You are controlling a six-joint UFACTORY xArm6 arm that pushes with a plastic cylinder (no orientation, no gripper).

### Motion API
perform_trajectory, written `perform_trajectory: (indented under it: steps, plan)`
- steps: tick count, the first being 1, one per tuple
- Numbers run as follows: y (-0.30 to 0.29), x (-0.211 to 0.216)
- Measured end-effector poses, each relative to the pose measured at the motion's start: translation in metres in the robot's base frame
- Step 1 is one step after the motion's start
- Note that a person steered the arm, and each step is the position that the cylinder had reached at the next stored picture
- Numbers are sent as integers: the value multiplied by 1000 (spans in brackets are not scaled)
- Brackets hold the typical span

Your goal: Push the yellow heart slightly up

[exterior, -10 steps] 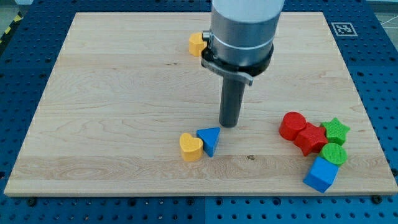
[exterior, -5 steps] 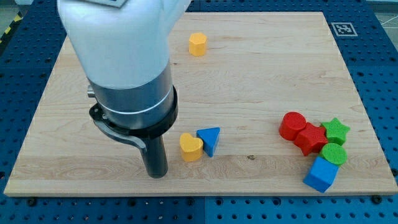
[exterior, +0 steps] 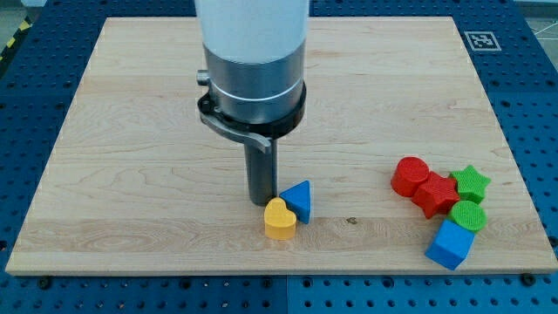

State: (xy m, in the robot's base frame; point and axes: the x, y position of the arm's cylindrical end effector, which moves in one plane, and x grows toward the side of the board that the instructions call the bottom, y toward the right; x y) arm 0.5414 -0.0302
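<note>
The yellow heart lies near the bottom middle of the wooden board. The blue triangle touches it at its upper right. My tip stands on the board just above and left of the heart, close to or touching it, and just left of the blue triangle. The arm's wide body hides the board's upper middle.
A cluster sits at the board's lower right: a red cylinder, a red block, a green star, a green cylinder and a blue cube. The board's bottom edge is close below the heart.
My tip swung from above the blue triangle to the lower left, then back right to just above the heart. The heart has shifted right and down. The arm now hides the small yellow block at the top.
</note>
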Motion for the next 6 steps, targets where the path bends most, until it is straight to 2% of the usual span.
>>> perform_trajectory:
  steps: [2,4,6]
  plan:
    - [-13,4]
    - [0,52]
    - [109,36]
